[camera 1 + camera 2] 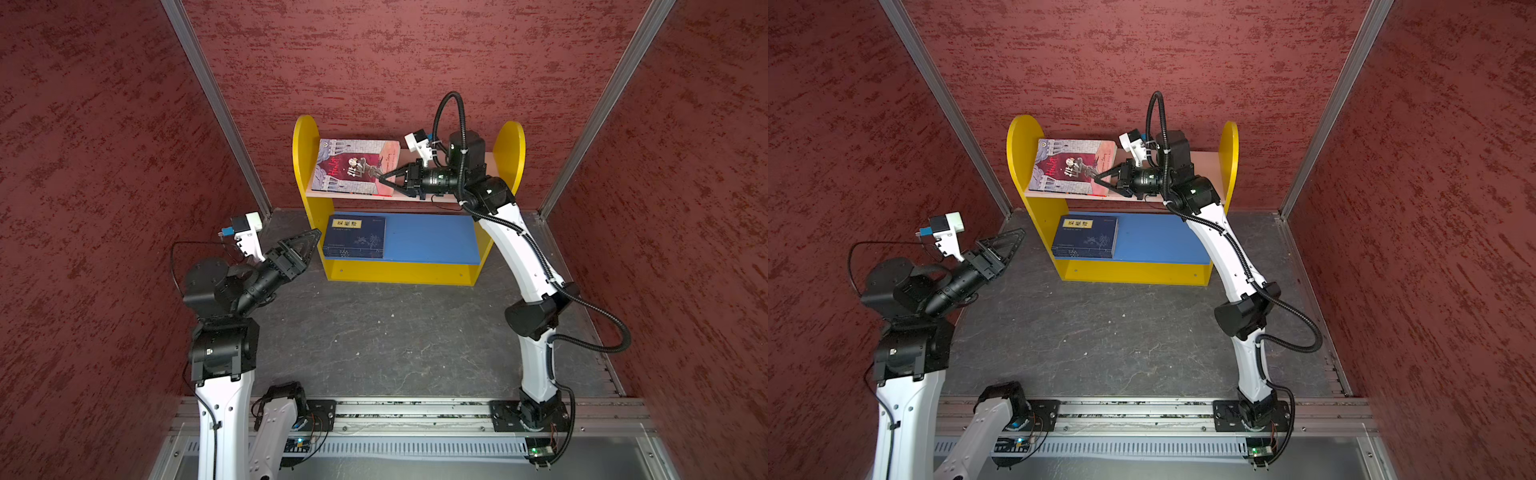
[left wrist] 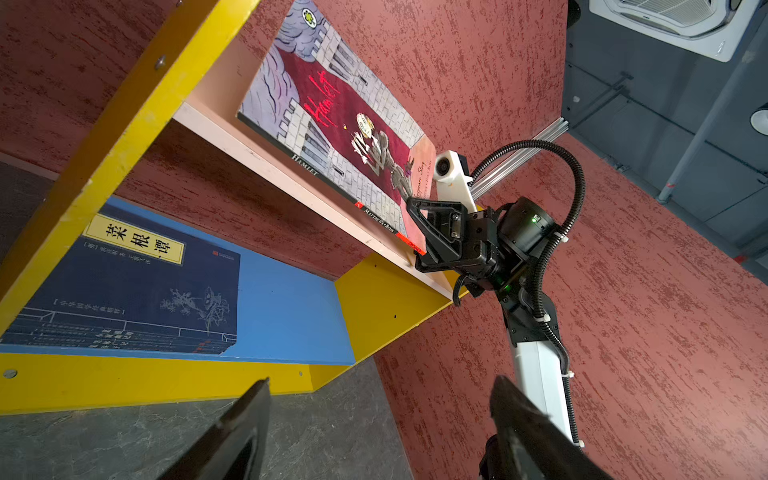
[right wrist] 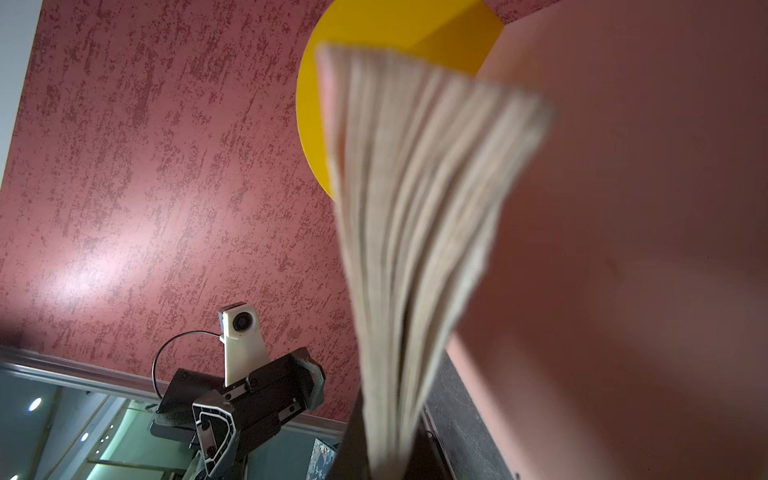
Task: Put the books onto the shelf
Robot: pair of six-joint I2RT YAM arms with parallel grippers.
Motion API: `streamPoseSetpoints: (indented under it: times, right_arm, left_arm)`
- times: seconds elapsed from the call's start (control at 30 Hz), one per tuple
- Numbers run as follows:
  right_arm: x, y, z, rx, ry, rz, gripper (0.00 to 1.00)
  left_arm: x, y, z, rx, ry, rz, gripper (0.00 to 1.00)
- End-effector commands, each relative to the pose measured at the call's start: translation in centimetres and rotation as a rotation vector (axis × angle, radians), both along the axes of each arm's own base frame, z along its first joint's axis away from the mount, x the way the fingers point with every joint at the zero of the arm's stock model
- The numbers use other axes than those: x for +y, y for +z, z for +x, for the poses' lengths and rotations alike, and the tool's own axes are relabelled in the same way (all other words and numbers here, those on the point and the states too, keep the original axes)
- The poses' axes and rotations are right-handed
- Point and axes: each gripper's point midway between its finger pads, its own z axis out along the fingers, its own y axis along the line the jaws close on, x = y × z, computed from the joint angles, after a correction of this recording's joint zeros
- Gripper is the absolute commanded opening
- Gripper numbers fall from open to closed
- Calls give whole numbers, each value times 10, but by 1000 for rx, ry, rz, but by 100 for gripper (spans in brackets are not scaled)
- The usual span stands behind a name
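Where fanned paper pages blur, the right gripper (image 1: 380, 178) seems clamped on the thin pink book (image 1: 347, 166); left gripper (image 1: 312, 243) gapes.

Your left arm (image 1: 224, 399) and right arm (image 1: 505, 245) are wearing white shells and black joints above the aluminium rail (image 1: 415, 409). A ribbed black hose (image 1: 590, 345) is looping above its right end; black triangular fingers are tipping the left gripper (image 1: 315, 243) and right gripper (image 1: 380, 178).

Place: robot lab test booth.
Walls: red textured panels (image 1: 415, 62) on aluminium posts (image 1: 216, 104), behind and beside the shelf (image 1: 305, 158).
Base: mounting rail (image 1: 415, 409) carrying both arms, before the shelf.
Ceiling: air-conditioning cassette (image 2: 665, 25), high above the shelf.
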Motion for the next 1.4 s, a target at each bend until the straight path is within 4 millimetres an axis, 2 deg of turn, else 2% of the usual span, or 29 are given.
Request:
streamPoseSetpoints:
  times: [0.0,0.3,0.87,0.97,1.37]
  right_arm:
    - [-5,12,0,-19,-3,23,0]
    - [-8,4,2,22,-8,5,3]
    - [-8,1,7,108,10,36,8]
    - [-8,-3,10,126,5,34,11]
    - [-8,-18,24,190,-32,26,16]
  left_arm:
    - [-3,7,0,-28,-22,7,83]
    - [-4,4,8,16,-40,-41,84]
    - [-4,6,9,17,-43,-57,85]
    - [-4,4,11,28,-47,-68,85]
    - [-3,6,14,42,-44,-103,85]
